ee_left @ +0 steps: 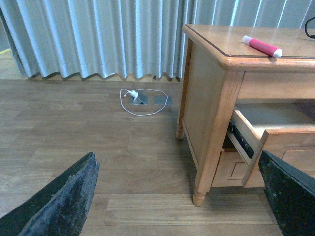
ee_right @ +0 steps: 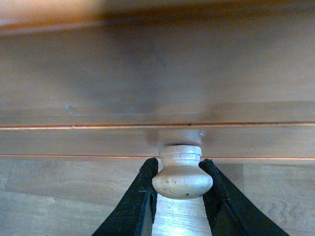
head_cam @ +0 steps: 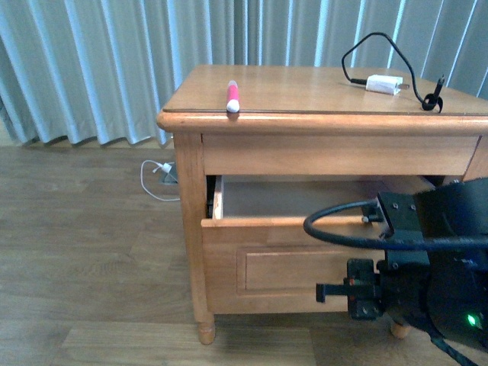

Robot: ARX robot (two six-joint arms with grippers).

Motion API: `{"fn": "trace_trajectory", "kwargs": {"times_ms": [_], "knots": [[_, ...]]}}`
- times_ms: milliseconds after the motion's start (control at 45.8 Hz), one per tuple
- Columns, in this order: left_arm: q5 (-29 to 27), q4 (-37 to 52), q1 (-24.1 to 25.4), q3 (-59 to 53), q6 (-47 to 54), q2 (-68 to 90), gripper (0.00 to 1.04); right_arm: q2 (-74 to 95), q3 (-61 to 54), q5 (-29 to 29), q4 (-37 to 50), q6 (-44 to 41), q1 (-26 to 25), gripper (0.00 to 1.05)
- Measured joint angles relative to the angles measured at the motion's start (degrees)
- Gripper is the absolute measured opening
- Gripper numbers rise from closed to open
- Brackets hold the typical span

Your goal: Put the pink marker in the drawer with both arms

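The right claw (ee_right: pixel 179 166) was clenched on the round knob (ee_right: pixel 181 178); the left claw (ee_left: pixel 176 162) hung released, fingers (ee_left: pixel 64 196) wide apart. The drawer (head_cam: pixel 282 229) stood partly open. Beyond, the pink marker (head_cam: pixel 232 97) lay on the surface (head_cam: pixel 305 91) near its front edge.

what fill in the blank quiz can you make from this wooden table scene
The short pink marker with a white end lies on ____ of the honey-coloured wooden table.
The wide wooden drawer below it is partly ____.
The black right end effector is shut on the drawer's small round wooden ____.
The black left end effector holds ____.
Missing: top; open; knob; nothing.
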Motion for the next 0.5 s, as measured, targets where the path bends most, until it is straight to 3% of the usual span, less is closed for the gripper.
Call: {"fn": "trace_trajectory", "kwargs": {"times_ms": [502], "knots": [[0.0, 0.0, 0.0, 0.0, 0.0, 0.0, 0.99, -9.7, -13.4, -4.7, 1.7, -1.2, -0.9, 0.24]]}}
